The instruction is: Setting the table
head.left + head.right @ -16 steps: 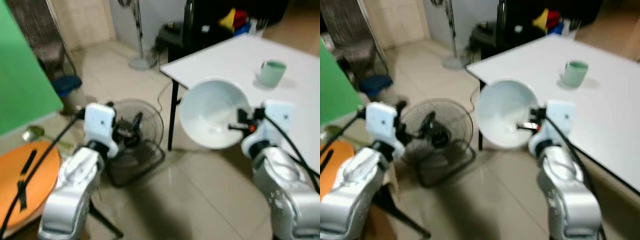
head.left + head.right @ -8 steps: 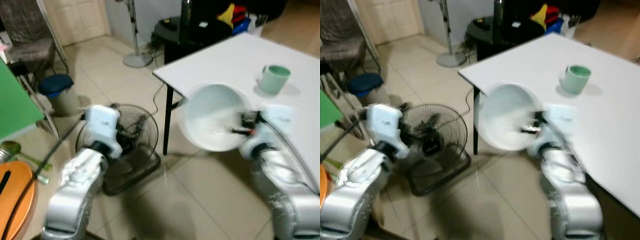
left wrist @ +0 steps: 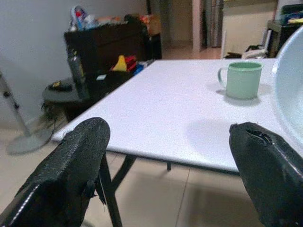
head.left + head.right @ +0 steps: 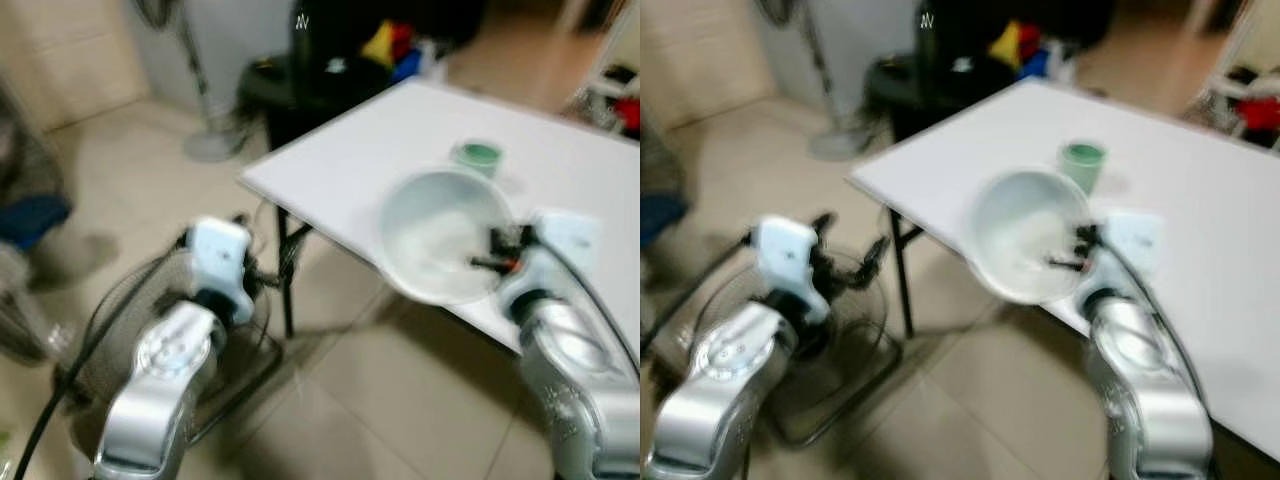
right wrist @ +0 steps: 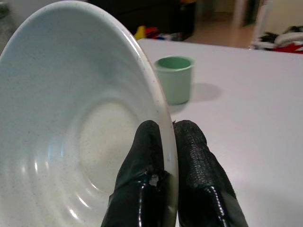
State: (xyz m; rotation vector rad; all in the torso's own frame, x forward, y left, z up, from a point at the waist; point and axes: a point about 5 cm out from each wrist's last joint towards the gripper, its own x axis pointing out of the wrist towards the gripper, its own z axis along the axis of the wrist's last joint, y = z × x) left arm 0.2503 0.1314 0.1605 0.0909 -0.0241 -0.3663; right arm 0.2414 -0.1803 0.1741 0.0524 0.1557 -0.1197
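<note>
Right gripper (image 5: 163, 142): pinched on the rim of the bowl, one black finger inside the rim and one outside, as seen in the right wrist view; in the left eye view it is found right of centre, at the near edge of the table
Bowl (image 4: 445, 235): white, held tilted with its opening turned toward the camera; it is seen centre right of the left eye view, over the near edge of the table, with part of it over the floor
Cup (image 4: 477, 156): pale green, upright on the table, just above the bowl in the eye views; in the right wrist view (image 5: 174, 79) it is seen past the bowl's rim, partly hidden by it
Table (image 4: 340, 170): white top on dark legs, running from the centre to the right edge of the left eye view; its corner is pointed toward the left of the frame
Left gripper (image 3: 170, 175): fingers spread wide with nothing between them, as seen in the left wrist view; the table edge and cup are seen through the gap
Left arm (image 4: 165, 370): silver, raised in the lower left of the left eye view, over the fan
Fan (image 4: 790, 330): dark wire cage on the tiled floor, lower left, partly hidden by the left arm
Cabinet (image 4: 335, 50): dark, blurred, top centre behind the table, with yellow and blue things on it that cannot be told apart
Sharpness: both eye views are blurred
</note>
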